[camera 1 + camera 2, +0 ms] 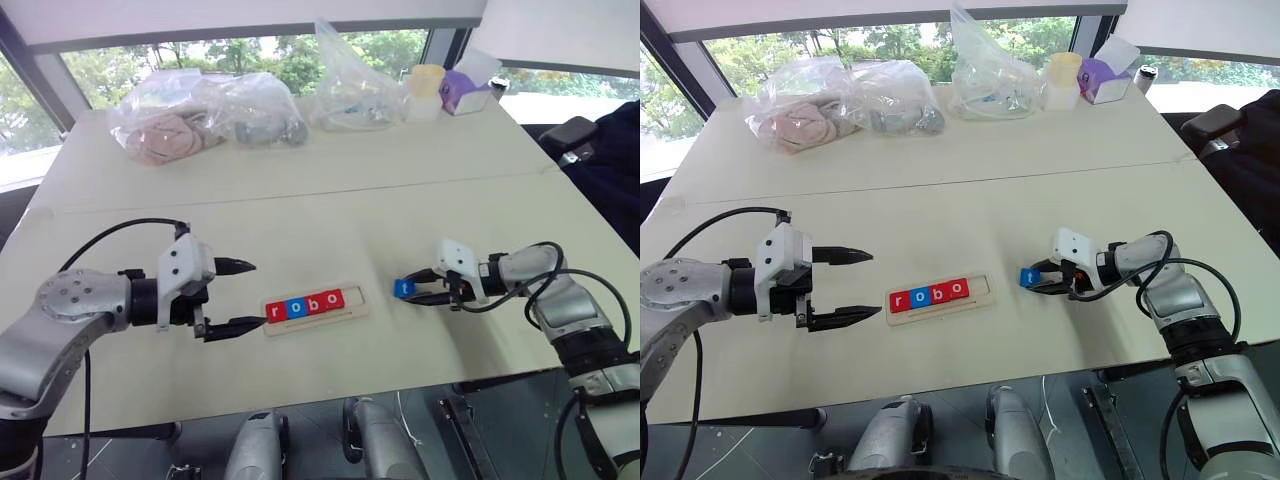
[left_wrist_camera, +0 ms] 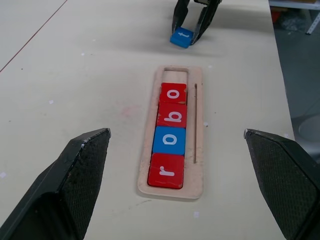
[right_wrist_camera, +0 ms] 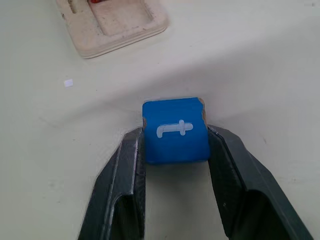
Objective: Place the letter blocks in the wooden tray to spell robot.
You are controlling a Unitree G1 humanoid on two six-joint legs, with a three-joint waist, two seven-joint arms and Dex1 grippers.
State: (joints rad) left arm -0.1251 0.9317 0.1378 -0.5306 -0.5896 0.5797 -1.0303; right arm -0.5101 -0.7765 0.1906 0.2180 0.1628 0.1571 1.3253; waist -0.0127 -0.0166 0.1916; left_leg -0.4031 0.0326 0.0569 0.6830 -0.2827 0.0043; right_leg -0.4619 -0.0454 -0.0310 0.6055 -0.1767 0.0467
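Observation:
The wooden tray [image 1: 315,305] lies mid-table holding several letter blocks reading r, o, b, o: red, blue, red, red [image 2: 170,132]. Its right end slot [image 2: 175,76] is empty. To the tray's right, the blue t block [image 3: 175,130] rests on the table, and my right gripper [image 1: 412,292] is shut on it, a finger pressed against each side. My left gripper [image 1: 248,295] hovers just left of the tray, open, with nothing between its fingers [image 2: 80,175].
Clear plastic bags [image 1: 210,115] with soft items lie along the table's far side, beside a pale yellow cup [image 1: 427,90] and a purple tissue box [image 1: 465,92]. A dark chair [image 1: 600,150] stands off the right edge.

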